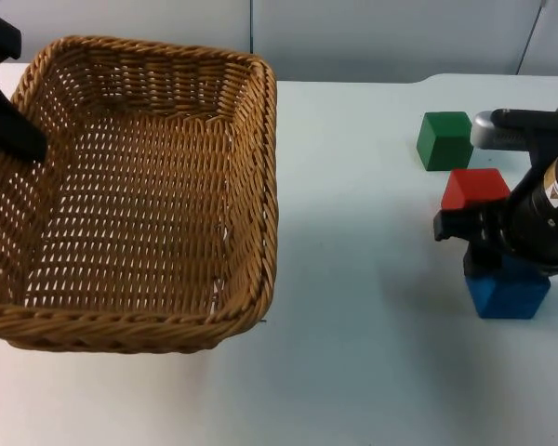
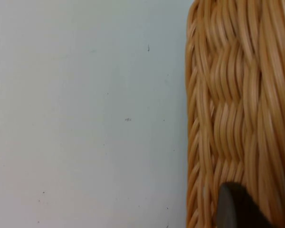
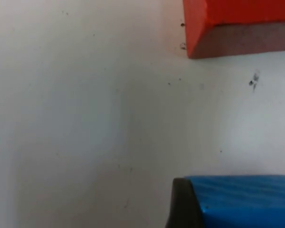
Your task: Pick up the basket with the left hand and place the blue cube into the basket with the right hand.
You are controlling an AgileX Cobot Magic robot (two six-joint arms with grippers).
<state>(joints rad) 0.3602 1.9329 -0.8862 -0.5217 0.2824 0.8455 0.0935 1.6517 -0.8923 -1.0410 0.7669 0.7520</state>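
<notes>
the left claw [image 1: 19,139] sat at the upper left of the frame in the top view, clenched on the left rim of the basket [image 1: 139,195]; in the left wrist view one black fingertip [image 2: 235,209] pressed against the woven wall of the basket [image 2: 237,109], with bare tabletop [image 2: 85,114] beside it. the basket took up the left half of the top view, its open side facing the camera, its lower rim casting a shadow on the white tabletop [image 1: 353,353].

the right claw [image 1: 488,265] was at the right of the frame in the top view, down on the blue cube [image 1: 508,290], with the black arm covering the cube's upper part. in the right wrist view a dark fingertip [image 3: 183,204] lay touching one side of the blue cube [image 3: 242,199]; whether the claw was clenched on the cube or only around it, i could not tell. the cube rested on the tabletop, well apart from the basket.

just above the blue cube in the top view lay a red cube [image 1: 474,189], near it but not touching, also seen in the right wrist view [image 3: 237,23]. a green cube [image 1: 445,140] stood farther up, just beside the red one, close to the grey wall [image 1: 381,37].
</notes>
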